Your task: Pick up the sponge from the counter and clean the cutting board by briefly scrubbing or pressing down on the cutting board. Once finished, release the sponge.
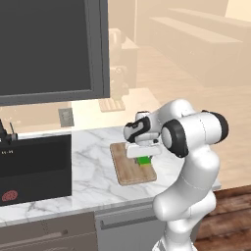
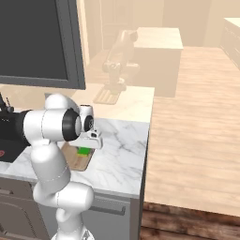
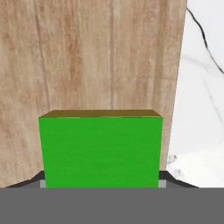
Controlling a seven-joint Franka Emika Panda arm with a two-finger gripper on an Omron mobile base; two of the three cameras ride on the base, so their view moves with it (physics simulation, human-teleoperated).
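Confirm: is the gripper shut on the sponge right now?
Yes, shut on it. In the hand view the green sponge sits between the gripper fingertips, above the cutting board.

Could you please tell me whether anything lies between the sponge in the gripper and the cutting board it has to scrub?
Nothing visible does. The gripper is shut on the sponge, directly over bare wood of the cutting board.

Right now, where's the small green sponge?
The small bright green sponge sits gripped in the pincer, over the light-brown wooden cutting board on the white marble counter.
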